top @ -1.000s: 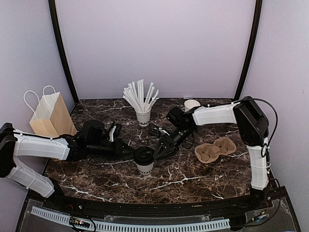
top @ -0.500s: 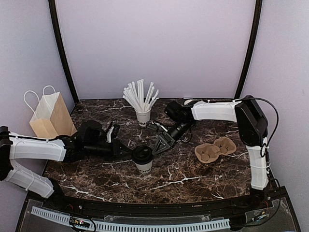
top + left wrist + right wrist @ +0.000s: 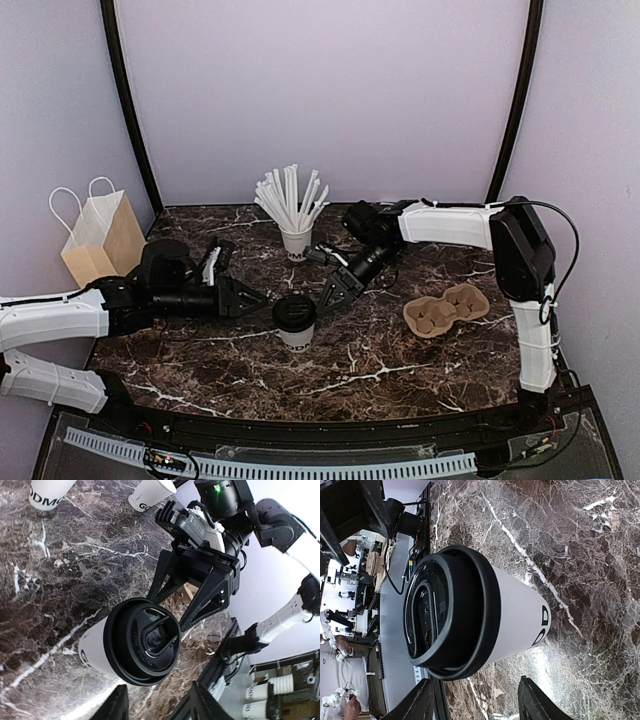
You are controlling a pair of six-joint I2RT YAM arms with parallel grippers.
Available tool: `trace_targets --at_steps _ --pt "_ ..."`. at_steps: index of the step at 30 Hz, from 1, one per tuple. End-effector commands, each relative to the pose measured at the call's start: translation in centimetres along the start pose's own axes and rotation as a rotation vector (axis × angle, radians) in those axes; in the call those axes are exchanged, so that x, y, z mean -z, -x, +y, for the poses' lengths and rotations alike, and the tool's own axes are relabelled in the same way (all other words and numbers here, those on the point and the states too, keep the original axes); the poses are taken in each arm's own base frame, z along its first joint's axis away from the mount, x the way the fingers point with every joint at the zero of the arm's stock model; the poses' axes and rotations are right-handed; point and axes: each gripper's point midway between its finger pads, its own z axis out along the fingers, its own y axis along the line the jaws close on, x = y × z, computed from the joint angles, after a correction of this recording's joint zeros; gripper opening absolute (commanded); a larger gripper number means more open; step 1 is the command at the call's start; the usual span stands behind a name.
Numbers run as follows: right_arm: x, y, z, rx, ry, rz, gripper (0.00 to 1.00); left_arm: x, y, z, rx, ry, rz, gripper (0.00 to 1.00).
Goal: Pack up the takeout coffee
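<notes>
Left fingers [image 3: 116,707] and right fingers [image 3: 532,700] hang released beside the black-lidded white paper cup [image 3: 297,332] (upright); I'd pinch its wall squarely, below the lid.

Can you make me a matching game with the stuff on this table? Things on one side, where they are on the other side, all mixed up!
Things:
1. coffee cup
2. paper bag
3. cardboard cup tray
4. straws

Places:
A. on the right side of the table, with nothing in it
B. sticking up out of a white cup at the back
C. standing at the far left
D. in the middle, with a black lid on top

Right pairs: 1-D, 2-C, 3-A, 4-B.
</notes>
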Motion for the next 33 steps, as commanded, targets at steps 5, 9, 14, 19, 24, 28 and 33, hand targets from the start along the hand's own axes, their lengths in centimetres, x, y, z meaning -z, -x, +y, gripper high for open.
trace_targets --at_steps 5,9,14,19,24,28,33 --pt "0.8 -1.1 0.6 0.01 -0.033 0.002 0.59 -1.5 2.4 0.1 -0.17 0.107 0.01 0.64" --pt "1.5 -1.0 0.6 0.034 -0.088 -0.019 0.6 -2.8 2.7 0.3 -0.2 0.137 0.064 0.65" --pt "2.6 0.2 0.7 0.096 -0.135 -0.042 0.6 -2.6 1.3 0.5 -0.182 0.134 0.056 0.67" --pt "2.1 1.6 0.8 0.105 -0.085 -0.039 0.62 -3.0 -0.1 1.3 -0.145 0.147 0.079 0.68" --pt "1.8 1.8 1.4 0.109 -0.054 -0.033 0.61 -4.1 -0.3 1.4 -0.158 0.164 0.095 0.68" --pt "2.0 2.2 1.4 0.12 -0.081 -0.04 0.62 -4.9 -0.3 1.8 -0.152 0.182 0.115 0.68" --pt "1.6 2.8 0.8 0.115 -0.076 -0.041 0.65 -6.0 -0.3 1.9 -0.163 0.171 0.119 0.66"
